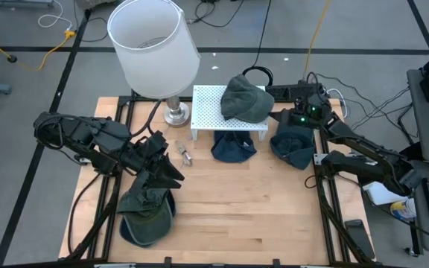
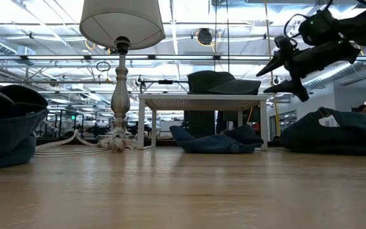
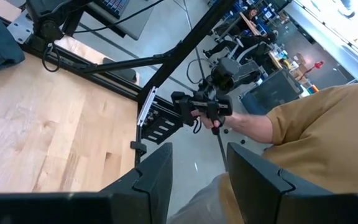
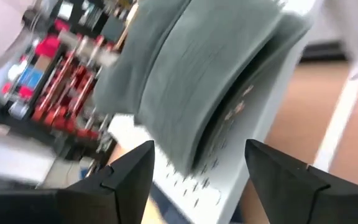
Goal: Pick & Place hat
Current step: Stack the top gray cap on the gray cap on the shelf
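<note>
While a grey-green hat (image 1: 244, 98) lies on top of the white perforated stand (image 1: 207, 104) at the far middle of the wooden table (image 1: 237, 208), the right gripper (image 2: 286, 69) hangs in the air just to the right of it, at about the height of the stand's top, with its two dark fingers spread and nothing between them. Seen from the right wrist view, the hat (image 4: 204, 74) fills the space ahead of the parted fingers (image 4: 129, 171), resting on the white stand (image 4: 253, 143) and apart from both fingertips. Under the stand a dark blue hat (image 1: 234, 147) lies on the table, and another dark blue hat (image 1: 293, 147) lies to its right, below the right arm. A lamp (image 1: 155, 52) with a white shade stands at the far left of the stand, its metal base just beside the stand's left legs. The left gripper (image 1: 162, 170) sits at the near left of the table, right above an olive green hat (image 1: 147, 212); its fingers stand partly apart, and they do not touch that hat. In the left wrist view the fingers (image 3: 154, 180) are held apart with only the floor and a person in a tan shirt (image 3: 316, 149) showing past them, beyond the table's edge.
</note>
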You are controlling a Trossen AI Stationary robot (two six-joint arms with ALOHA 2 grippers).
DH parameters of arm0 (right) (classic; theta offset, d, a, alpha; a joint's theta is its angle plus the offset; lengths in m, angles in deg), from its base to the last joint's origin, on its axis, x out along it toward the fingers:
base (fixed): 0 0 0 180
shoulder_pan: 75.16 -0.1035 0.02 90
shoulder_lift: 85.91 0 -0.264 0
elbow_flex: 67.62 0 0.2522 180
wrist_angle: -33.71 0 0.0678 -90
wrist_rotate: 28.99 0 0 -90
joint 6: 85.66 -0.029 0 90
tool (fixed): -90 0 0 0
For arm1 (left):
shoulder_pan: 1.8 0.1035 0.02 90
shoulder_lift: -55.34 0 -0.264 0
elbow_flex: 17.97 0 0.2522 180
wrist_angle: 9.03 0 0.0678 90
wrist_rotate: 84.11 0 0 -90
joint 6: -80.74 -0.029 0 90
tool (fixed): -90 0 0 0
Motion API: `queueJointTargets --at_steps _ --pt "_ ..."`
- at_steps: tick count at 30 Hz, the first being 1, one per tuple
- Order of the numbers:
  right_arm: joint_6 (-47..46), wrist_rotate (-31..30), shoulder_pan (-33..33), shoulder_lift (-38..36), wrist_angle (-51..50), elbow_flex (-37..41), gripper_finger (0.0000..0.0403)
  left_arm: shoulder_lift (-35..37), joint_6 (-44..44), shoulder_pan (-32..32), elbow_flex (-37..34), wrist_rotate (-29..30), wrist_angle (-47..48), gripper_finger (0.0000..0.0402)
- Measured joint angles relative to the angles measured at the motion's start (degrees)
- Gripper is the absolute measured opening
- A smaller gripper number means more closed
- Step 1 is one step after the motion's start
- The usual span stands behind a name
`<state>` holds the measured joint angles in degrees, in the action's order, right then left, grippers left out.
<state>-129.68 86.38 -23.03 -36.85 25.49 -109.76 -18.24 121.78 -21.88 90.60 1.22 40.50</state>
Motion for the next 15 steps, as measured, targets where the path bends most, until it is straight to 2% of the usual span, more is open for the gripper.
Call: queueJointTargets --at_steps 5,10,15 --pt "-2.9 -1.3 0.9 1.8 2.4 0.0 0.0235 0.0 -0.2 0.0 0.0 0.0 0.0 0.0154" --pt "-7.6 -1.2 1.2 4.9 11.6 0.0 0.0226 0.0 -0.2 0.0 0.0 0.0 0.0 0.0154" --pt "-8.7 -1.4 1.2 9.1 16.0 0.0 0.022 0.0 -0.3 0.0 0.0 0.0 0.0 0.0154"
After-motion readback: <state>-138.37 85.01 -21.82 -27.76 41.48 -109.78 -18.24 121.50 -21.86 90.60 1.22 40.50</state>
